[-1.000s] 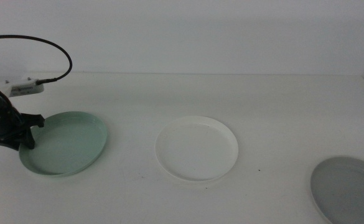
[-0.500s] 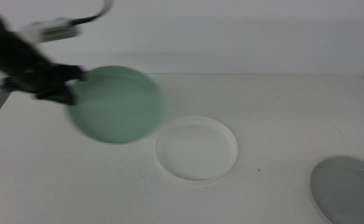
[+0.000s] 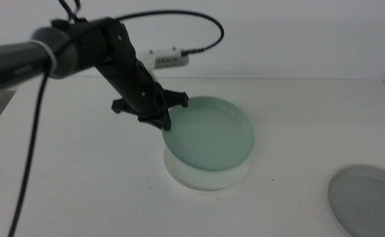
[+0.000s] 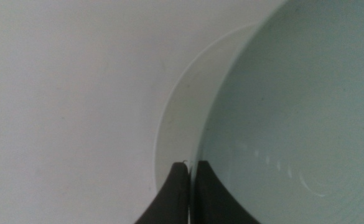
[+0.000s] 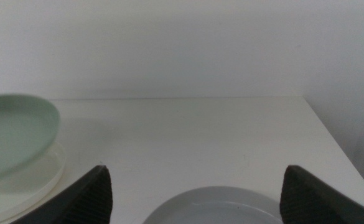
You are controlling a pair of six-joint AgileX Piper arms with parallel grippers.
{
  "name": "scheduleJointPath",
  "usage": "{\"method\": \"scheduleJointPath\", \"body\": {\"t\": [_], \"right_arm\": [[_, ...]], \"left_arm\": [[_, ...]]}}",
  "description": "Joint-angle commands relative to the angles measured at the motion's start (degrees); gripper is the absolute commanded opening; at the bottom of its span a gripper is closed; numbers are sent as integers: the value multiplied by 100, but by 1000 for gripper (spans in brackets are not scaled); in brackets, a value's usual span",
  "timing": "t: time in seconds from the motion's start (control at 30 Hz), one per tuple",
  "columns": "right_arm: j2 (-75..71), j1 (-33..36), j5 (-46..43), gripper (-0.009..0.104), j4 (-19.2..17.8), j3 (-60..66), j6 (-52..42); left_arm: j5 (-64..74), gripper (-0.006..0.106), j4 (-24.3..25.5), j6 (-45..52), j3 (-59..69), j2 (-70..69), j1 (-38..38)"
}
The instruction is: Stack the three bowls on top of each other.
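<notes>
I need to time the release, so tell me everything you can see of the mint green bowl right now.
The mint green bowl is shallow, round and plate-like with a low rim, smooth and matte, perhaps plastic. The left tool is shut on its rim at the side towards the picture's left. It sits over the white bowl, slightly tilted, its gripped edge higher. Whether it already rests on the white bowl cannot be told. Its inside is empty. The left wrist view shows the white rim peeking out beside it.

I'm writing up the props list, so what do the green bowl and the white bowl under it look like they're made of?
Green bowl, held by the left tool: probably plastic or melamine, satin finish with soft highlights and faint concentric rings in the left wrist view. White bowl: matte, opaque, thin rim; likely plastic, though ceramic can't be ruled out.
</notes>
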Motion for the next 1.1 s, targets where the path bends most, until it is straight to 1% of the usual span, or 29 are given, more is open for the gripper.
{"method": "scheduleJointPath", "body": {"t": [0.0, 0.1, 0.23, 0.3, 0.37, 0.47, 0.53, 0.63, 0.67, 0.73, 0.77, 0.87, 0.93, 1.03, 1.07], "right_arm": [[-26, -29, -45, 92, -66, 16, -25], [-26, -29, -45, 92, -66, 16, -25], [-26, -29, -45, 92, -66, 16, -25], [-26, -29, -45, 92, -66, 16, -25], [-26, -29, -45, 92, -66, 16, -25], [-26, -29, -45, 92, -66, 16, -25], [-26, -29, -45, 92, -66, 16, -25], [-26, -29, -45, 92, -66, 16, -25], [-26, -29, -45, 92, -66, 16, -25], [-26, -29, -45, 92, -66, 16, -25], [-26, -29, -45, 92, -66, 16, -25], [-26, -29, -45, 92, -66, 16, -25], [-26, -29, -45, 92, -66, 16, -25], [-26, -29, -45, 92, -66, 16, -25], [-26, -29, -45, 92, -66, 16, -25]], "left_arm": [[-90, -2, -146, 0, -76, 138, -17], [-162, -2, -123, 0, -76, 272, -17], [-184, -2, -218, 0, -76, 394, -17], [-169, 0, -218, 0, -76, 437, -17], [-169, 4, -218, 0, -76, 473, -17], [-143, 16, -261, 0, -65, 470, -17], [-51, 29, -375, 111, -119, 444, 5], [333, 56, -559, 458, -297, 233, 46], [458, 65, -540, 496, -348, 121, 72], [686, 86, -385, 513, -415, -266, 138], [761, 94, -367, 575, -415, -460, 165], [1068, 94, -378, 965, -415, -1231, 174], [1220, 94, -506, 1336, -349, -1845, 162], [1450, 94, -902, 2259, -132, -2815, 162], [1498, 94, -1002, 2412, -6, -3070, 162]]}}
